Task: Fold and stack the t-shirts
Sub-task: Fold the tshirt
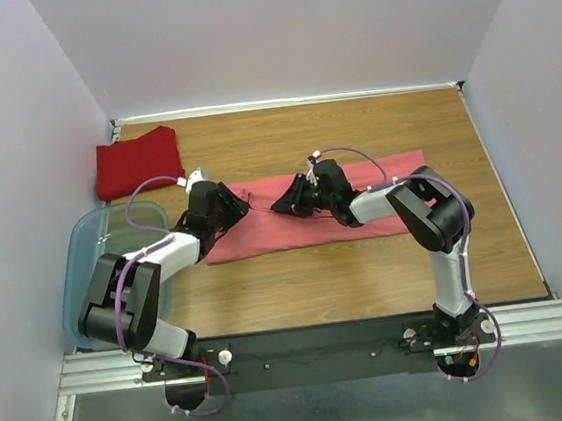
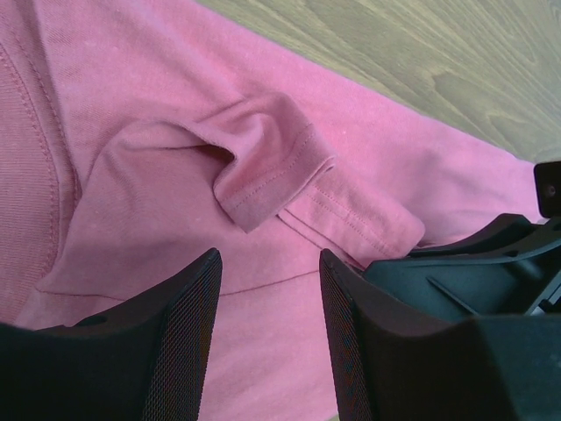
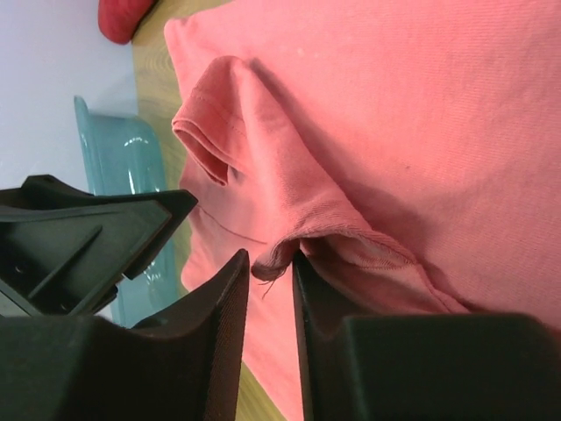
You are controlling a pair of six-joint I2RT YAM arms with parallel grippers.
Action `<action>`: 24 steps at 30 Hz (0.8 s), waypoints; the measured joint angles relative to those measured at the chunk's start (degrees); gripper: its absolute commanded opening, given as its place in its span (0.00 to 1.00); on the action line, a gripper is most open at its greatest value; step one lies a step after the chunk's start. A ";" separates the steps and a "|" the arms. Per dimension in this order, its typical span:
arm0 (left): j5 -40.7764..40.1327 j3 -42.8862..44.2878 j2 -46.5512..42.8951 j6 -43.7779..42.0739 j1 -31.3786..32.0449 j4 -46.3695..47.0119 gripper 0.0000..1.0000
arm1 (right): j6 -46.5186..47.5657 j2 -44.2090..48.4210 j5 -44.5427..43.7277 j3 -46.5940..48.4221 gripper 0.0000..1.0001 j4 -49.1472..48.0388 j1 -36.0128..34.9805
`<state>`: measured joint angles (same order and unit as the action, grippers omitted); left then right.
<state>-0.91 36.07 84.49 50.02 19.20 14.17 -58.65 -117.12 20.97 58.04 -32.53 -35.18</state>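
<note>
- Step in hand, by judgement: you are gathering the salmon-pink short-sleeved cloth t-shirt (image 1: 263, 234) for a fold. It lies spread across the wooden tabletop (image 1: 369, 282) between the two arms.
- Right tool (image 3: 270, 263): the jaws stand narrow, pinching a raised ridge of the pink cloth at their tips.
- Left tool (image 2: 269, 259): the jaws stand well apart and hold nothing. It is poised over the shirt just short of the turned-up sleeve (image 2: 263, 175); contact with the fabric cannot be told.
- To do it well, seat the left tool on the sleeve edge before you lift. Then raise both pinch points level, so the crease runs straight.
- Deep red folded cloth t-shirt (image 1: 135, 163): it lies at the far left, well apart, the likely base of the stack.
</note>
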 measured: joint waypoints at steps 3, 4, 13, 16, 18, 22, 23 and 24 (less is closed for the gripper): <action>-0.02 0.00 0.44 0.00 0.00 0.00 0.56 | -0.42 -0.11 -0.74 0.00 0.10 -0.17 0.00; -0.02 0.00 0.61 -0.02 0.00 -0.04 0.56 | -0.63 -0.11 -0.87 0.00 0.06 -0.17 0.00; -0.04 0.52 2.91 0.66 0.00 -0.15 0.53 | -0.92 -0.11 -3.61 -0.02 0.00 -0.44 0.02; -0.13 1.60 3.82 0.96 0.00 -0.15 0.50 | -0.92 -0.11 -3.80 -0.02 0.00 -0.44 0.04; -0.28 2.43 4.50 1.31 0.00 -0.13 0.48 | -0.92 -0.11 -3.80 -0.02 0.00 -0.44 0.04; -1.11 4.04 5.99 2.49 -0.02 -0.13 0.42 | -0.94 -0.35 -3.80 0.00 0.00 -0.46 0.04; -1.33 4.31 6.29 2.71 -0.02 -0.20 0.42 | -0.94 -0.42 -3.80 0.00 0.00 -0.44 0.04; -1.62 4.50 6.51 3.06 -0.02 -0.22 0.42 | -0.94 -0.46 -3.80 0.00 0.00 -0.44 0.04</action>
<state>-2.52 40.58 91.00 53.08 19.18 13.96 -59.59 -117.58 17.17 58.04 -32.97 -35.14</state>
